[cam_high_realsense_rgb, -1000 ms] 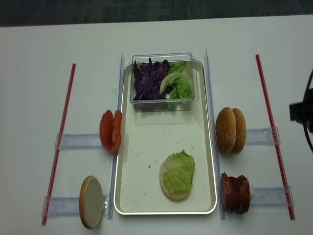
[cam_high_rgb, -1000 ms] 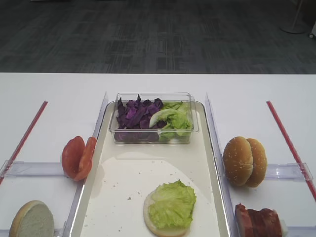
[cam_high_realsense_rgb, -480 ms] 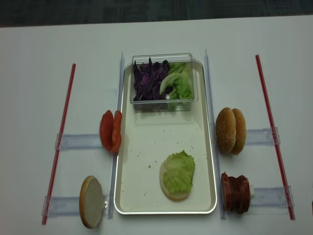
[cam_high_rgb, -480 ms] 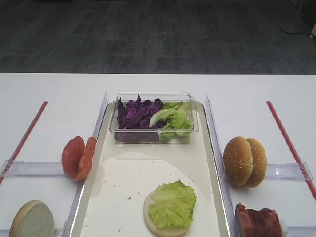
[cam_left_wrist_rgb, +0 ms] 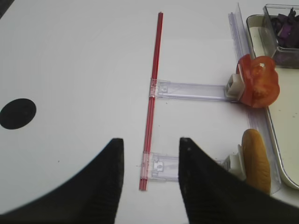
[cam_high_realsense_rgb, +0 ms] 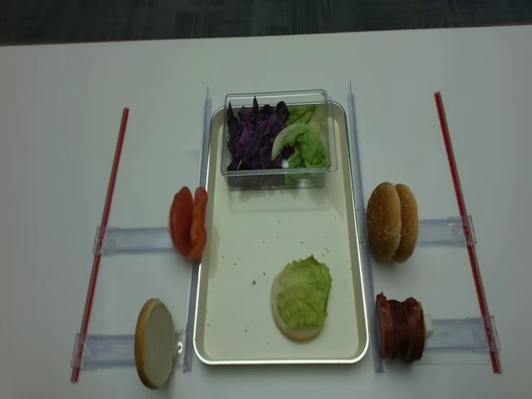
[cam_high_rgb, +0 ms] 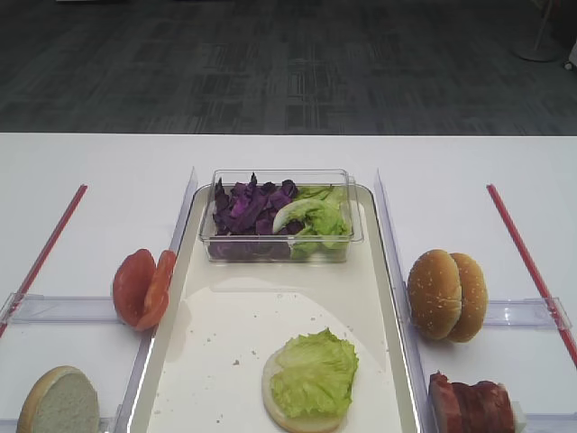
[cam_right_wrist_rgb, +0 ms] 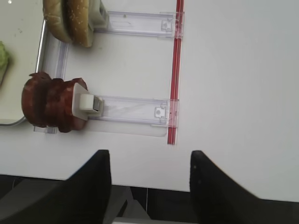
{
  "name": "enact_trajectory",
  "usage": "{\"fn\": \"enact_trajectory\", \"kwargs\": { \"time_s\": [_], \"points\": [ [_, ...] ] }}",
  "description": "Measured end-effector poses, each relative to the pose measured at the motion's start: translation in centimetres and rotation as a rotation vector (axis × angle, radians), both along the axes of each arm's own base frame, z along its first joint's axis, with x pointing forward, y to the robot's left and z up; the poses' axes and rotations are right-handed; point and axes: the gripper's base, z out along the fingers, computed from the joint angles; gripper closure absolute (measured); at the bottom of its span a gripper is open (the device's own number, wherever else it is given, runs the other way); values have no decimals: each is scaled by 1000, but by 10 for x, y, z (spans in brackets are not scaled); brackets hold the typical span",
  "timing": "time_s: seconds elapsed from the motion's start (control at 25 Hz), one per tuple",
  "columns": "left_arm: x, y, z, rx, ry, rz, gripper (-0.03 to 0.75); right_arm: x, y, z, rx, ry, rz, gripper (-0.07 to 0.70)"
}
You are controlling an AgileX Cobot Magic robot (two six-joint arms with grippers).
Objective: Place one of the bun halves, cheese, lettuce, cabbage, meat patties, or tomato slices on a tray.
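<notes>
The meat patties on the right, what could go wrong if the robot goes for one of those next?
The meat patties stand on edge, packed tight in a row, so the open right gripper might pinch two at once or tip the row. The sesame bun halves stand close by and could get knocked. On the tray, the lettuce lies loose on a bun half, so a careless drop could shift it.

Each tool, the right tool point(cam_right_wrist_rgb: 148, 186) and the left tool point(cam_left_wrist_rgb: 150, 179), shows two ridged, matte black fingers with tapered tips.
</notes>
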Motion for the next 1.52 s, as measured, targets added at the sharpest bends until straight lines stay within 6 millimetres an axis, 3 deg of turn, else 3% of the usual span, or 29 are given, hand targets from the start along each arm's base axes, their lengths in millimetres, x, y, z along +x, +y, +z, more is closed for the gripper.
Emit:
{"fn": "enact_trajectory", "kwargs": {
  "time_s": [0.4, 0.72, 0.96, 1.52],
  "points": [
    [0, 0, 0, 0, 0, 0, 444, -11, 0, -3, 26, -187, -30, 216],
    [0, 0, 0, 0, 0, 0, 444, -11, 0, -8, 33, -227, -39, 216],
    [0, 0, 0, 0, 0, 0, 444, -29, 0, -6, 43, -349, -49, 216],
    [0, 0, 0, 0, 0, 0, 444, -48, -1, -6, 55, -473, -54, 216]
  ]
}}
